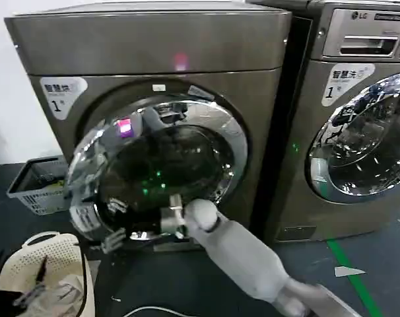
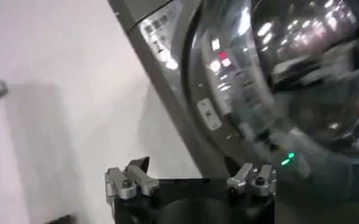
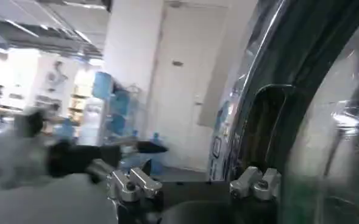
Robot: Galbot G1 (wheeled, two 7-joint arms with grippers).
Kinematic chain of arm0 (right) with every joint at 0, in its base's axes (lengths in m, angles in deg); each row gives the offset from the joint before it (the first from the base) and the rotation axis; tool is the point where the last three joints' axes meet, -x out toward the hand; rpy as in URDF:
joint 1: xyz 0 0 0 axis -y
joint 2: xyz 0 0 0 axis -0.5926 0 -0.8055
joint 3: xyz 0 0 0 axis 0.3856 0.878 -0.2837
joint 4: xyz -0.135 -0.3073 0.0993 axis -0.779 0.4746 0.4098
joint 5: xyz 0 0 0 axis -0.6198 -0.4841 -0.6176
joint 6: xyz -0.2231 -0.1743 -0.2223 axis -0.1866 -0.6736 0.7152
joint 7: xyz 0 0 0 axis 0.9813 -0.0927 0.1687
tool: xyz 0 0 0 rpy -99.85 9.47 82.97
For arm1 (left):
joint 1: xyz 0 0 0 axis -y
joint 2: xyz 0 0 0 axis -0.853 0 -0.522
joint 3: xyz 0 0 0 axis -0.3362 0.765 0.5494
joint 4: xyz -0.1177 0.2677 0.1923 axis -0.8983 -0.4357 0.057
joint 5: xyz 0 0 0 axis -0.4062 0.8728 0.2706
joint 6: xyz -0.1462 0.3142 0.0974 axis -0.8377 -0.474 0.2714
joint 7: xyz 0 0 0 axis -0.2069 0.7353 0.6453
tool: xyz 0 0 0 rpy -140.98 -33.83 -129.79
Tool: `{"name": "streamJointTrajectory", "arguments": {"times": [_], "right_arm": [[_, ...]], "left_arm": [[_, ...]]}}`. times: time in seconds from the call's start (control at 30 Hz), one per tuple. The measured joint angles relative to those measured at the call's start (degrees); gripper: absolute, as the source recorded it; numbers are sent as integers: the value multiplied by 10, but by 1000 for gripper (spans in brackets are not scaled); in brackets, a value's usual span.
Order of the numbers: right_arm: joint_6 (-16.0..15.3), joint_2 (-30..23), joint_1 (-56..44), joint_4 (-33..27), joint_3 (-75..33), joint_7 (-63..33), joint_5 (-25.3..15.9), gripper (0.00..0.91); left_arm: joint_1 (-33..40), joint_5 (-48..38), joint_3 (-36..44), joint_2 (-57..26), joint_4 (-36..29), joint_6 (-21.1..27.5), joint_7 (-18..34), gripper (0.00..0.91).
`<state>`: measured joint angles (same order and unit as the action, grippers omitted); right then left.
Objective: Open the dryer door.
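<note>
head view: right gripper (image 1: 175,218) seemingly touching dryer door (image 1: 154,170).

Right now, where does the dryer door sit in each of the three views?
Head view: the dryer door fills centre-left, swung partly open, with the right gripper at its lower edge.
Left wrist view: its chrome ring and glass take the upper right.
Right wrist view: its dark rim and glass run along the right side.
Shared landmark: the shiny chrome ring.

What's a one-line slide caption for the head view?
Right gripper at the lower rim of the round chrome-ringed, dark-glass dryer door, swung partly open from the grey front-loading machine.
</note>
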<state>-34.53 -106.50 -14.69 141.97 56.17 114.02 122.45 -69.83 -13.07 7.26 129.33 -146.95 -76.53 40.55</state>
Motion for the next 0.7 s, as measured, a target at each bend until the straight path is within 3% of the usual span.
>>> {"name": "streamJointTrajectory", "arguments": {"times": [0.3, 0.7], "right_arm": [[8, 77, -34, 80, -35, 108, 18, 907], [16, 196, -155, 181, -181, 127, 7, 907]], "left_arm": [[24, -9, 16, -37, 7, 15, -4, 907], [81, -40, 64, -108, 43, 42, -11, 907]]}}
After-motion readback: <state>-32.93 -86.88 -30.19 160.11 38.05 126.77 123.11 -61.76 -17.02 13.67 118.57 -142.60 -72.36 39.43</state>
